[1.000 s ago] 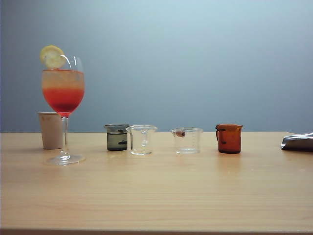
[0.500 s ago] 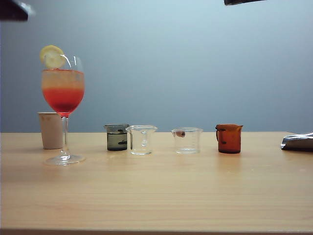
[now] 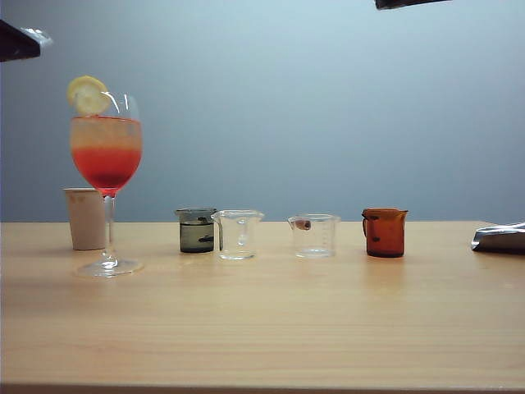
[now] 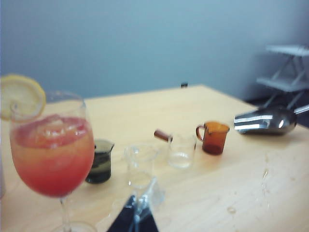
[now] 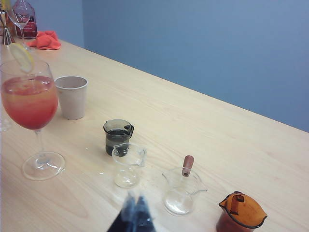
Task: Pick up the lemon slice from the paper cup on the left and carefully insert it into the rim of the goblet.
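Note:
The lemon slice (image 3: pixel 87 94) sits upright on the rim of the goblet (image 3: pixel 106 156), which stands at the table's left and holds a red-to-orange drink. The beige paper cup (image 3: pixel 85 218) stands just behind the goblet. The left wrist view shows the lemon slice (image 4: pixel 20 95) on the goblet (image 4: pixel 52 159), with my left gripper (image 4: pixel 137 199) shut, empty and well back from the glass. In the right wrist view my right gripper (image 5: pixel 135 199) hangs shut and empty above the beakers, far from the goblet (image 5: pixel 29 104), the lemon slice (image 5: pixel 21 57) and the paper cup (image 5: pixel 71 96).
A row runs along the table: a dark-filled beaker (image 3: pixel 196 231), a clear beaker (image 3: pixel 237 235), a clear beaker with a brown-tipped stick (image 3: pixel 313 235) and an amber jug (image 3: pixel 384 232). A silvery object (image 3: pixel 499 238) lies at the right edge. Dark arm parts (image 3: pixel 18 41) show at the top.
Dark arm parts have come into the exterior view's top edge, left and right. The left one has since sunk a little. The goblet, the slice and the cup have not moved.

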Tool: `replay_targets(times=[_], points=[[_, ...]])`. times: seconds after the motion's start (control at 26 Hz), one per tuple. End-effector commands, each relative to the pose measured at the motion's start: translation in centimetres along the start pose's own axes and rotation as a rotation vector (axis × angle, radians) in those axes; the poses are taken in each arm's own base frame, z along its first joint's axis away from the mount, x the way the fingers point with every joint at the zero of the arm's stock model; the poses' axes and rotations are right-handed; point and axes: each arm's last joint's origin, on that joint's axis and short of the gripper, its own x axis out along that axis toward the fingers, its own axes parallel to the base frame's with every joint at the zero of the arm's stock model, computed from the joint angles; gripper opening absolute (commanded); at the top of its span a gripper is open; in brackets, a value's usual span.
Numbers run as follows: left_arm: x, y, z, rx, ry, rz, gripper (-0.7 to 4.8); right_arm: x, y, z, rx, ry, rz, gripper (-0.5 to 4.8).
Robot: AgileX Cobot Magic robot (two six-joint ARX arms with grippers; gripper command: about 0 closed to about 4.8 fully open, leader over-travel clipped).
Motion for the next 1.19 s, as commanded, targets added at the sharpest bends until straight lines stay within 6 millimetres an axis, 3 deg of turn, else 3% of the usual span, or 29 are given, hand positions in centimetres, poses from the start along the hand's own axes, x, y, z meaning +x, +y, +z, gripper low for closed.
replay_targets(times=[0.04, 0.5, 0.73, 1.19], points=[[0.0, 0.0, 0.2, 0.006, -0.048, -0.006, -0.06, 0.0, 0.0, 0.3, 0.0, -0.015, -0.002, -0.01], [-1.8, 0.6, -0.1, 0.027, -0.101, 0.066, -0.06, 0.0, 0.0, 0.1, -0.004, 0.0, 0.0, -0.01], [-2.7, 1.7, -2.0, 0.022, -0.07, 0.196, -0.06, 0.0, 0.0, 0.1, -0.004, 0.0, 0.0, -0.01], [-2.8, 2.3, -2.6, 0.016, -0.038, 0.305, -0.06, 0.0, 0.0, 0.1, -0.004, 0.0, 0.0, -0.01]])
